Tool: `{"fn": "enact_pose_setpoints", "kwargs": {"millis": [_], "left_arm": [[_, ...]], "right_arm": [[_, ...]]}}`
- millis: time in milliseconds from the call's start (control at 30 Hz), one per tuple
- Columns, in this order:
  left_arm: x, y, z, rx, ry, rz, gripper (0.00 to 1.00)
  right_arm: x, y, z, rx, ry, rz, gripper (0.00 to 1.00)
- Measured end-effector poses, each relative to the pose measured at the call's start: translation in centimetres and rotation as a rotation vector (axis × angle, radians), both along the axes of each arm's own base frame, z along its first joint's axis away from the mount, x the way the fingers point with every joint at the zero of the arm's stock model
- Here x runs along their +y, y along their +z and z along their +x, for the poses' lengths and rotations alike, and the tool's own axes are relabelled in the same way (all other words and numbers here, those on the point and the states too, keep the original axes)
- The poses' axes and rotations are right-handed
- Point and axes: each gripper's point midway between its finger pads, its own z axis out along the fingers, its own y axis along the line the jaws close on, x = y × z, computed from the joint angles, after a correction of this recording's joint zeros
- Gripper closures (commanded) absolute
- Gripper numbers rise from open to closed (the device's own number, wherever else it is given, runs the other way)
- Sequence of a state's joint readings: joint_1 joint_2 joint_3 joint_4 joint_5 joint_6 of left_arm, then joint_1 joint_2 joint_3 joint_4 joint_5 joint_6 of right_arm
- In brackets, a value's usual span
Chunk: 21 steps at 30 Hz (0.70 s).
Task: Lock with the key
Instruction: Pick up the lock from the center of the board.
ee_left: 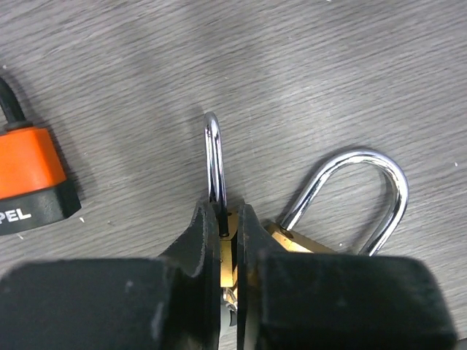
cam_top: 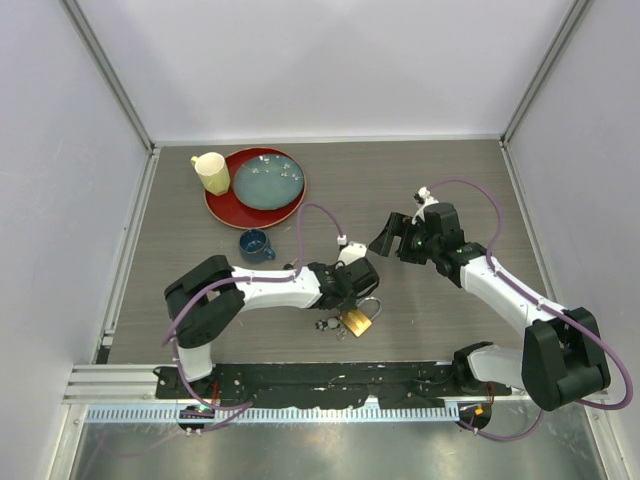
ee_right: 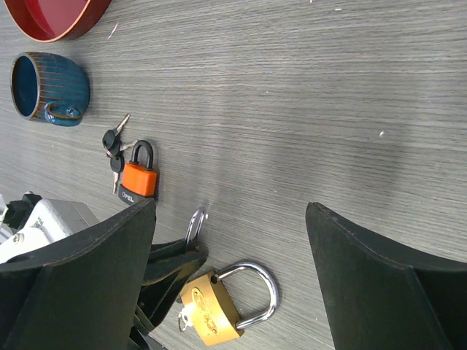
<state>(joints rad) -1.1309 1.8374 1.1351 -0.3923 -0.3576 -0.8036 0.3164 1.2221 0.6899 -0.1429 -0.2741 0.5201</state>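
My left gripper (ee_left: 221, 215) is shut on a small brass padlock (ee_left: 228, 251), held edge-on low over the table, its steel shackle (ee_left: 213, 157) sticking out past the fingertips. A second, larger brass padlock (ee_right: 208, 310) lies flat just beside it, shackle (ee_left: 379, 182) raised, with a key (ee_right: 182, 321) in its base. In the top view it (cam_top: 358, 322) lies under the left gripper (cam_top: 352, 288), with keys (cam_top: 327, 324) beside it. My right gripper (ee_right: 230, 208) is open and empty, hovering to the right (cam_top: 392, 235).
An orange padlock (ee_right: 139, 179) with a bunch of keys (ee_right: 113, 146) lies left of the left gripper, also in the left wrist view (ee_left: 29, 182). A blue cup (cam_top: 255, 245), a red plate (cam_top: 225, 205) with a grey dish (cam_top: 267, 182) and a yellow mug (cam_top: 210, 172) stand behind.
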Motion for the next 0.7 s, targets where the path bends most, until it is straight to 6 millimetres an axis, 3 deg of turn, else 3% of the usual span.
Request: {"fn": "enact_pose_setpoints", "kwargs": {"millis": [367, 467, 567, 700], "left_arm": [[-0.1, 0.3, 0.0, 0.018, -0.061, 0.006, 1.00], [0.2, 1.2, 0.3, 0.024, -0.088, -0.005, 1.00], [0.7, 3.9, 1.7, 0.002, -0.101, -0.059, 1.00], [1.5, 9.2, 3.5, -0.061, -0.133, -0.171, 1.00]], "right_arm": [[0.1, 0.0, -0.1, 0.002, 0.009, 0.006, 0.12], [0.4, 0.1, -0.3, 0.000, 0.028, 0.013, 0.12], [0.7, 0.6, -0.4, -0.010, 0.049, 0.024, 0.12], [1.4, 2.5, -0.6, -0.060, 0.096, 0.065, 0.12]]}}
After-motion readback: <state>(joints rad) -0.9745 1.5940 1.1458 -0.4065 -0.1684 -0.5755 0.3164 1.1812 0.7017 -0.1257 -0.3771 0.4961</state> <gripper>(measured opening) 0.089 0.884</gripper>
